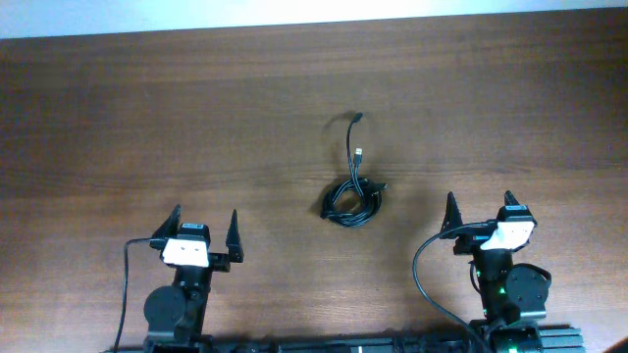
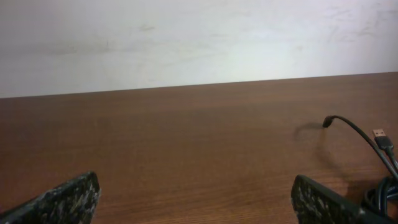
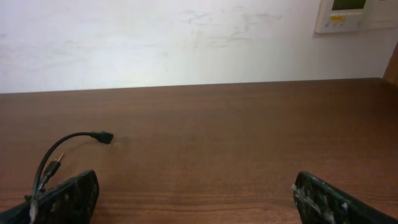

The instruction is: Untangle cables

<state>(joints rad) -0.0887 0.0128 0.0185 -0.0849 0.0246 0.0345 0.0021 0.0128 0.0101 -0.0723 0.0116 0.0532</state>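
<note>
On the wide brown wooden table (image 1: 147,118), the likeliest trouble is that a pull on the wrong strand tightens the knot or drags the whole bundle along the smooth top. The thin black cables (image 1: 351,201) lie wound in one small clump just right of the table's centre. Two loose tails run from it toward 12 o'clock, and their small plug ends, one black (image 1: 357,119) and one light-tipped (image 1: 360,153), could snag in a loop. Both arms sit low at the 6 o'clock edge, pointing toward 12 o'clock. The left gripper (image 1: 205,212) has the clump at its 3 o'clock and the right gripper (image 1: 479,196) has it at its 9 o'clock. Both are well apart from it, with jaws spread wide and holding nothing.
</note>
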